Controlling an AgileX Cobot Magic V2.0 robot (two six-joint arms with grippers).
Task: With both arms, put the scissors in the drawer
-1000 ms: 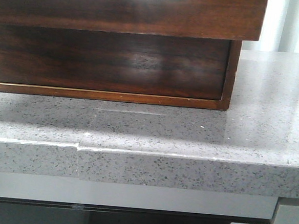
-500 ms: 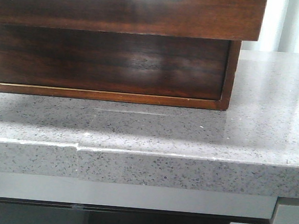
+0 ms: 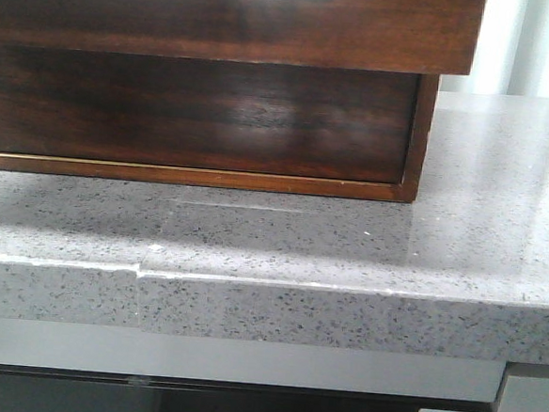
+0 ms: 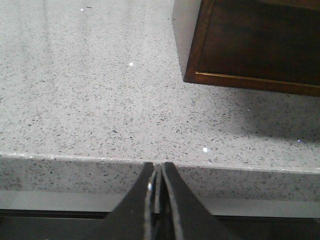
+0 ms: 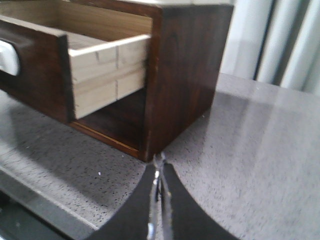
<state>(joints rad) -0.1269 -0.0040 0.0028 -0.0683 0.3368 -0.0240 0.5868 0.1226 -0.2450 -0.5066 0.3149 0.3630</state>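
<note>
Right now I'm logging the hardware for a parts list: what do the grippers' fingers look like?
Both the left gripper and right gripper have dark grey, smooth, curved fingers tapering to narrow tips. No cables or markings show.

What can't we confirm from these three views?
- Scissors: in no view. The pulled-out dark reddish-brown wooden drawer has its inside hidden by its pale side wall and dark front in the right wrist view.
- Front view: the drawer's top is cut by the frame edge; neither arm shows.
- Left gripper and right gripper: fingers together, nothing visible between them, bodies cut off by the frame.
- Drawer's pale handle: cut by the frame edge.
</note>
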